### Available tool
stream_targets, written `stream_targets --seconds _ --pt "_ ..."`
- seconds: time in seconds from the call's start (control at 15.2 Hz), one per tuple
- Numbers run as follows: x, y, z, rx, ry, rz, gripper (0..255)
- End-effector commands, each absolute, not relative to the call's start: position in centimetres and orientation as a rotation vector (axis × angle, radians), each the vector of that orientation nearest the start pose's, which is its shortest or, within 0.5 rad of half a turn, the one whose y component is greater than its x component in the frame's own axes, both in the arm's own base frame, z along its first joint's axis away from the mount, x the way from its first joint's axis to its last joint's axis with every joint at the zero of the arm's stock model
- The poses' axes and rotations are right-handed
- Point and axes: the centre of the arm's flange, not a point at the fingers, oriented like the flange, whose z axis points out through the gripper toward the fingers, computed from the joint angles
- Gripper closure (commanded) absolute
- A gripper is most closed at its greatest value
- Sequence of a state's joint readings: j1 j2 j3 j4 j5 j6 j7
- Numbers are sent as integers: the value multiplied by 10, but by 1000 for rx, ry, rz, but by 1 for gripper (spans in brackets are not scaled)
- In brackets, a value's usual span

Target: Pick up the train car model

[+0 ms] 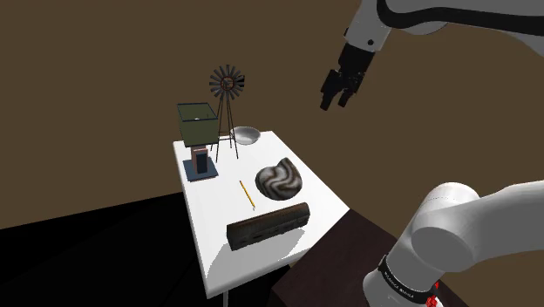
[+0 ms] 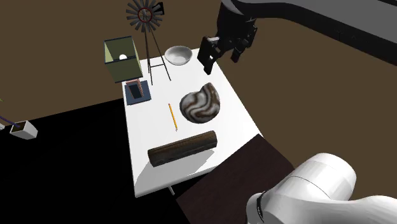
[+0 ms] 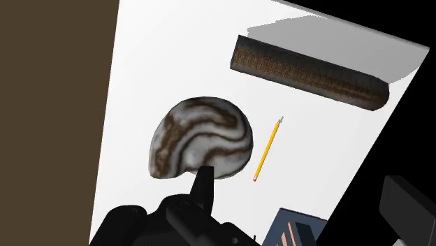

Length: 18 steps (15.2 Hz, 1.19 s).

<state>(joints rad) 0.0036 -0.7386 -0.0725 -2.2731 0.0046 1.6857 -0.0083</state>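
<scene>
The train car model point(image 1: 268, 224) point(image 2: 182, 147) point(image 3: 307, 72) is a long dark brown block lying near the front edge of the white table point(image 1: 216, 253). My gripper point(image 1: 338, 90) point(image 2: 221, 52) hangs high above the table's far right side, well away from the model. Its black fingers point(image 3: 202, 187) stand apart with nothing between them. In the wrist view the model lies beyond a striped rounded object and a pencil.
A brown-and-white striped shell-like lump point(image 1: 279, 181) point(image 2: 201, 104) and a yellow pencil point(image 1: 247, 194) lie mid-table. Farther back stand a bowl point(image 1: 246, 135), a windmill model point(image 1: 227, 85), and a lamp with a green shade and a blue base. The dark stand point(image 1: 340, 253) adjoins the table.
</scene>
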Motion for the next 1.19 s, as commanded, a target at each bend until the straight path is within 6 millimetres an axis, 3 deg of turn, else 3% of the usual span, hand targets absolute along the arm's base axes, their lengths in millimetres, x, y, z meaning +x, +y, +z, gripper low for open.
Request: stream_targets --seconds 0.0,0.59,1.12 --pt "331 -30 625 -3083 70 -234 0" --pt "371 0 516 -3074 -401 -173 0" --pt "395 32 418 -3006 -816 -114 0"
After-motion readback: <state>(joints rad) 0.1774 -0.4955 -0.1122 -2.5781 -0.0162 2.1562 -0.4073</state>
